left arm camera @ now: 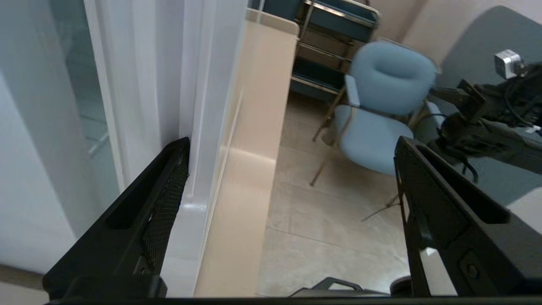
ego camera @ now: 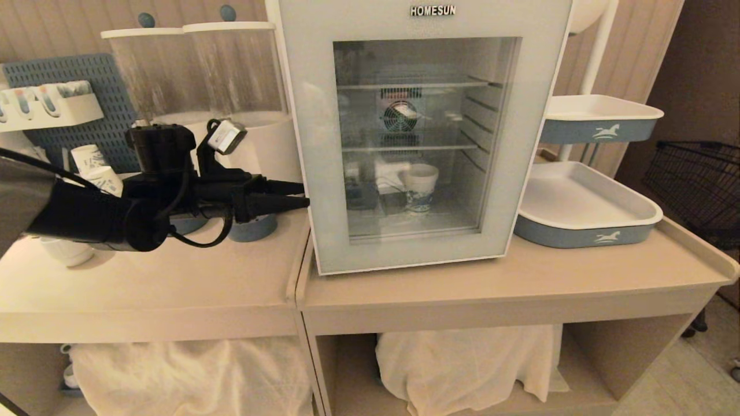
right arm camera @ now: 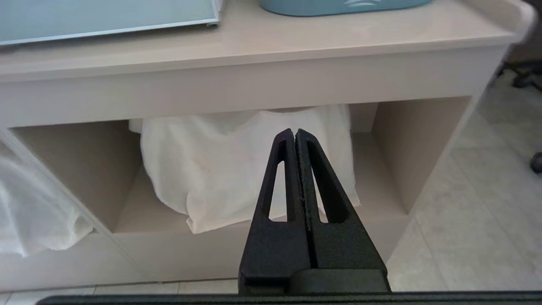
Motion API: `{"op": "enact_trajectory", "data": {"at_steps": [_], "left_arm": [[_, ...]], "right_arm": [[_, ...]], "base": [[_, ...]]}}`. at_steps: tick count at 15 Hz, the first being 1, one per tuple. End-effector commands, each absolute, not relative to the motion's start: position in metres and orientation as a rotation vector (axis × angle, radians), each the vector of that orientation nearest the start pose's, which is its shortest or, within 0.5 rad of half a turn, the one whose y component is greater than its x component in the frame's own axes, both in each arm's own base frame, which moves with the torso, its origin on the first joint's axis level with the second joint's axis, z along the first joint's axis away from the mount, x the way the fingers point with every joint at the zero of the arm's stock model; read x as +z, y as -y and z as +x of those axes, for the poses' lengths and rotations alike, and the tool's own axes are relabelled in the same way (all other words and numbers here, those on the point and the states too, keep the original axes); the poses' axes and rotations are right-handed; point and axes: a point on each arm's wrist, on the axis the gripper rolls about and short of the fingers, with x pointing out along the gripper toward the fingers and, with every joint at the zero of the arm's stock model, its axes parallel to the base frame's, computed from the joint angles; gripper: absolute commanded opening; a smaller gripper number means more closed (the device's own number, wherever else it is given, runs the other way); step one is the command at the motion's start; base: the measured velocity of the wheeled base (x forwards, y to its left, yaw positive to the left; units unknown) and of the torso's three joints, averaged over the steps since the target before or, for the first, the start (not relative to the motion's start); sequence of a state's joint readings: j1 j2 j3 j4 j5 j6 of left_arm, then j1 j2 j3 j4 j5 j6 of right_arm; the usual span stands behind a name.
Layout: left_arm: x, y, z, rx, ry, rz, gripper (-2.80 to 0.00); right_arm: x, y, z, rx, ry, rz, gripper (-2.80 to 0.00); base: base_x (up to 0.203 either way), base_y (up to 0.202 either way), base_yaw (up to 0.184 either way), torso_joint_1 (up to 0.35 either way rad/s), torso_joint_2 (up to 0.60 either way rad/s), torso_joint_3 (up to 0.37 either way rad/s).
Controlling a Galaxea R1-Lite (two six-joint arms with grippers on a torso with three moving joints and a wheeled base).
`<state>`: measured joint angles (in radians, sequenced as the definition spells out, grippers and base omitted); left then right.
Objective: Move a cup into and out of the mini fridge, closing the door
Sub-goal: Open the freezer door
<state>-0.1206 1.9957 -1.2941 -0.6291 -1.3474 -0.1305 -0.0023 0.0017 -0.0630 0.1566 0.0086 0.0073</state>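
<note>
- The cup [ego camera: 420, 186] stands upright on the fridge [ego camera: 425, 133] floor, behind the glass, well past the left fingers' tips.
- The door [ego camera: 514, 173] stands slightly ajar, so I'd judge the putting-in half done; opening it wider, taking the cup out and closing again remain.
- The left gripper [ego camera: 298, 195] reaches level toward the door's left edge, fingers [left arm camera: 165, 199] spread wide, holding nothing; one lies just beside that edge.
- The right gripper [right arm camera: 295, 140] hangs low before the surface [ego camera: 173, 277], fingers clenched on nothing.
- Count: one cup inside, one fridge, two wire shelves, two trays [ego camera: 584, 208] beside it, two white cloths [ego camera: 474, 370] below.
</note>
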Motion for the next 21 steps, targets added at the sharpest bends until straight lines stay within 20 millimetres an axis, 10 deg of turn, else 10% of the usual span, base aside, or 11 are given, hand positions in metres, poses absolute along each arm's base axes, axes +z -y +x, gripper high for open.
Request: {"op": "enact_trajectory", "data": {"at_steps": [1, 5, 14, 21], "left_arm": [[0.221, 0.068, 0.373, -1.479, -0.144, -0.139, 0.00], [0.229, 0.074, 0.351, -1.508, -0.144, -0.136, 0.00], [0.260, 0.118, 0.220, -1.679, -0.099, -0.096, 0.00], [0.259, 0.204, 0.158, -1.728, -0.167, -0.153, 0.00]], "right_arm": [[0.077, 0.000, -0.028, 0.007, -0.098, 0.008, -2.80], [0.077, 0.000, -0.028, 0.007, -0.098, 0.008, -2.80], [0.077, 0.000, -0.028, 0.007, -0.097, 0.010, -2.80], [0.077, 0.000, -0.028, 0.007, -0.095, 0.010, -2.80]], "base": [[0.000, 0.000, 0.000, 0.000, 0.00, 0.000], [0.000, 0.000, 0.000, 0.000, 0.00, 0.000], [0.000, 0.000, 0.000, 0.000, 0.00, 0.000], [0.000, 0.000, 0.000, 0.000, 0.00, 0.000]]}}
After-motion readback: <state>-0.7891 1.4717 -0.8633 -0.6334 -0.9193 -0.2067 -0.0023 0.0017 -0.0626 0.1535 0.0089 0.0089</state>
